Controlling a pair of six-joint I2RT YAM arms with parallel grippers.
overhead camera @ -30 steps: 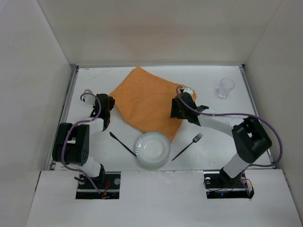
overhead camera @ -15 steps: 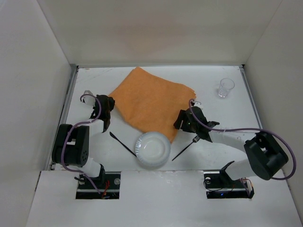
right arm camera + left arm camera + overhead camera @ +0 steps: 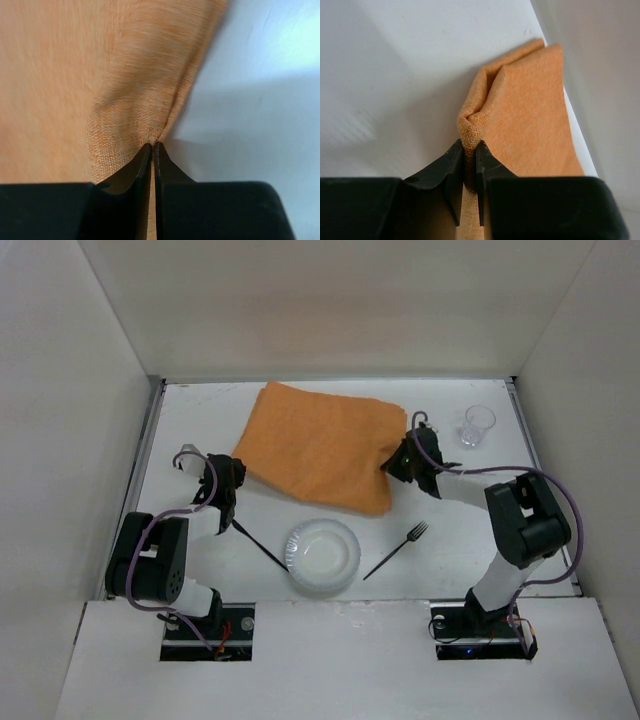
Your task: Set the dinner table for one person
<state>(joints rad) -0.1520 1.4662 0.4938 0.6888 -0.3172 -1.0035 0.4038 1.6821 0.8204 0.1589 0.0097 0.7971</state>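
Note:
An orange cloth placemat lies rumpled on the white dinner table, toward the back middle. My left gripper is shut on its left corner; the left wrist view shows a fold of the placemat pinched between the black fingers. My right gripper is shut on the right edge of the cloth, where the placemat bunches at the closed tips. A white paper plate sits near the front, with a black knife to its left and a black fork to its right.
A clear plastic cup stands at the back right. Metal rails run along the table's sides, and white walls enclose it on three sides.
My right gripper swung from the placemat's right side toward the fork, then back to the cloth's right edge and shut on it. The placemat turned and shifted. The left gripper kept its grip.

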